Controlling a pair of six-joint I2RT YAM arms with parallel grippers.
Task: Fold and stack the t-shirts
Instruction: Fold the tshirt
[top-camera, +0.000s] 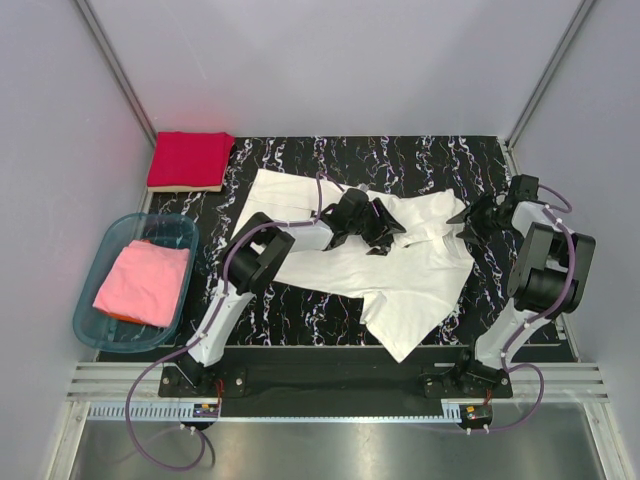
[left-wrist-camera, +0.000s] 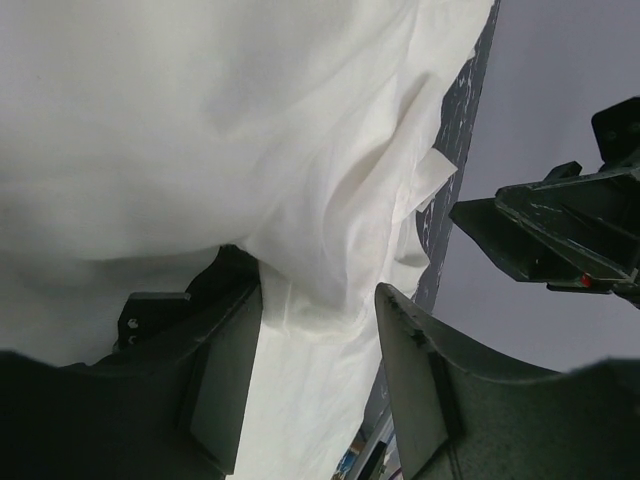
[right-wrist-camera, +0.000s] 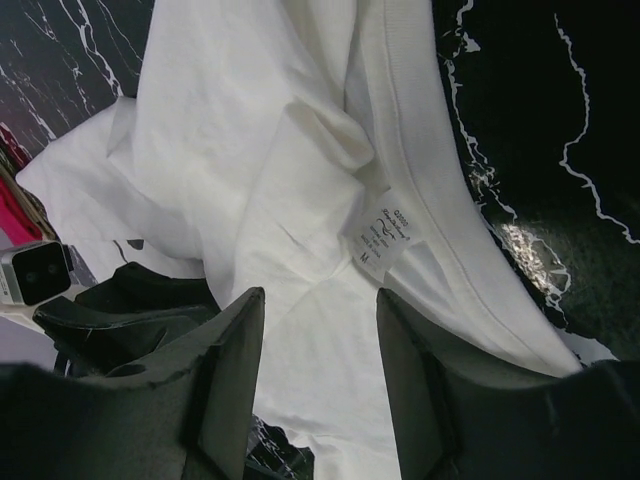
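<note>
A white t-shirt (top-camera: 400, 265) lies crumpled across the black marbled table (top-camera: 290, 310). My left gripper (top-camera: 385, 232) is open above its middle; in the left wrist view (left-wrist-camera: 320, 300) white cloth (left-wrist-camera: 200, 130) lies under and between the jaws. My right gripper (top-camera: 462, 222) is open at the shirt's right edge; in the right wrist view (right-wrist-camera: 318, 300) it hovers over the collar, next to the neck label (right-wrist-camera: 385, 240). A folded red shirt (top-camera: 189, 159) lies at the back left. A folded pink shirt (top-camera: 142, 282) lies in the blue basket (top-camera: 95, 315).
The blue basket stands on the table, at its left edge. Grey walls enclose the table on the left, back and right. The arm bases sit on the rail at the near edge (top-camera: 330, 380). The right gripper shows in the left wrist view (left-wrist-camera: 560, 235).
</note>
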